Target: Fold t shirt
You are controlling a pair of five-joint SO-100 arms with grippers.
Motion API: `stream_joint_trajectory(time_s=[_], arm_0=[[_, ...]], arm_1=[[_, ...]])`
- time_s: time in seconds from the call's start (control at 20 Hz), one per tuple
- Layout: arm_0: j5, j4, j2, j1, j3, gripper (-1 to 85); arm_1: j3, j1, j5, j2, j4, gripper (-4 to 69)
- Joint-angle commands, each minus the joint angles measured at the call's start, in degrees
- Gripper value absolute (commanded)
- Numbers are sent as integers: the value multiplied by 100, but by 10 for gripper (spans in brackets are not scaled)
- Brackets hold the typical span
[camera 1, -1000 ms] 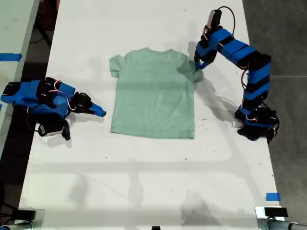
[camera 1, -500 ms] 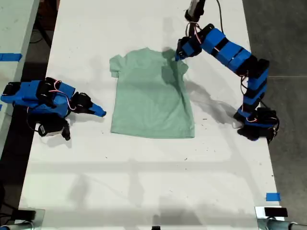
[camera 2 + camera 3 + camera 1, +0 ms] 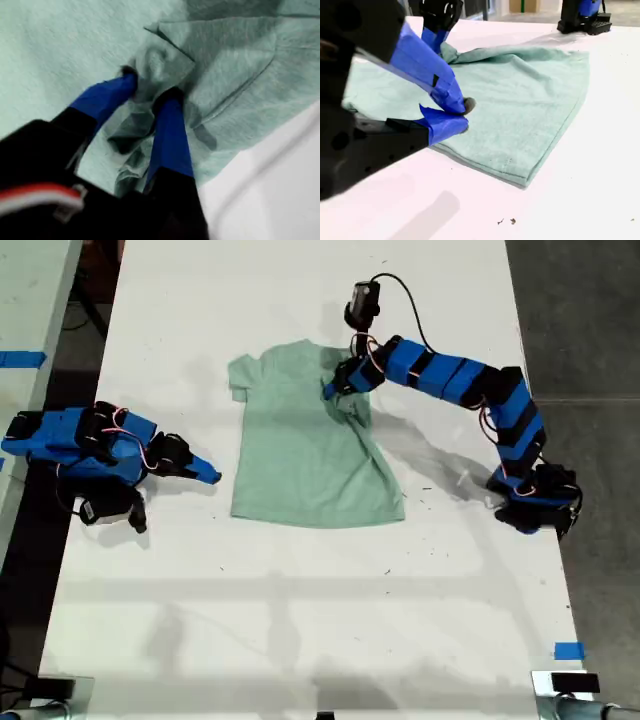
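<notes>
Bright, even overhead light; soft shadows on the table (image 3: 300,620); blurred first wrist view.

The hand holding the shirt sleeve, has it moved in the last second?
Yes. My first hand, shut on the t shirt, has swung toward the exterior view's left, away from its own fixed base, dragging the sleeve over the shirt's middle.

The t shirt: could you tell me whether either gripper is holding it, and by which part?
My first gripper is shut on the t shirt, pinching a bunched sleeve at the exterior view's right. My second gripper holds nothing, beside the shirt.
</notes>
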Motion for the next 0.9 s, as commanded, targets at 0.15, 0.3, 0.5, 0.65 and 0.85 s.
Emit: stream_joint_trajectory(time_s=[0.15,0.3,0.5,0.65,0.85], arm_0=[[-88,-18,44,53,-9,-1],[-88,-62,44,62,-26,-1],[-79,-167,44,18,-44,-1],[-70,-185,44,-9,-44,-1],[-132,-193,44,97,-44,-1]], arm_1=[[-1143,-88,-431,1169,703,464],[-1151,220,-299,2188,1802,454],[-387,448,624,3612,4113,333],[1890,-132,1222,5572,4104,248],[4825,-1116,2312,8104,3867,186]])
